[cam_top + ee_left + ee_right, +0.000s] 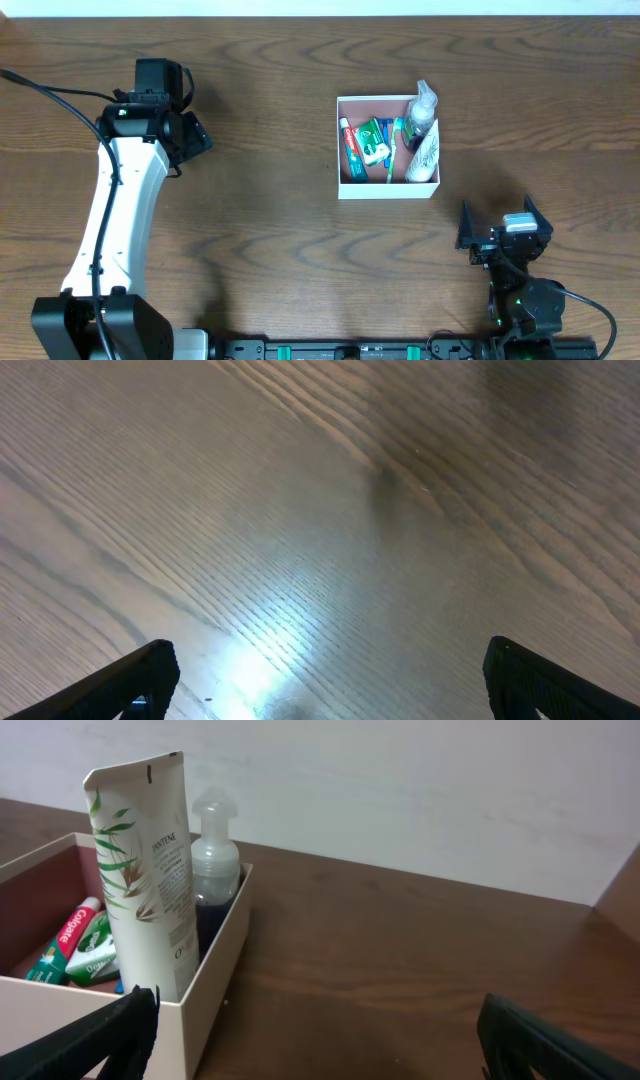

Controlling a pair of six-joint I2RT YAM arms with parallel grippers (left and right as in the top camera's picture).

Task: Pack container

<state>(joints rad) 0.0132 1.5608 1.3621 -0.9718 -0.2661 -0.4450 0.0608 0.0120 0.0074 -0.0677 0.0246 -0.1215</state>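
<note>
One container point(388, 190), a square, shallow, white-walled box with a dusty pink interior, is seen a little right of centre in the overhead view, resting on the wooden table point(270, 120). Several toiletries are held inside it. Along its right wall a white tube point(424, 155) printed with green leaves is stood, and behind it, in the upper right corner of the box, a clear pump bottle point(423, 108) with dark liquid is placed; in the right wrist view the two are seen upright and touching each other. In the left part of the box a red and white toothpaste tube point(352, 148) is laid, with a green packet point(373, 142) beside it and a blue-green toothbrush point(393, 148) between the packet and the white tube. One of each is counted, plus a blue item beside the green packet: six items in all.

The left gripper point(190, 135) is seen at the upper left of the overhead frame, well apart from the box; its jaws are spread wide over bare wood and nothing is held. The right gripper point(500, 225) is found at the lower right, near the box's lower right corner, likewise spread fully and empty.
</note>
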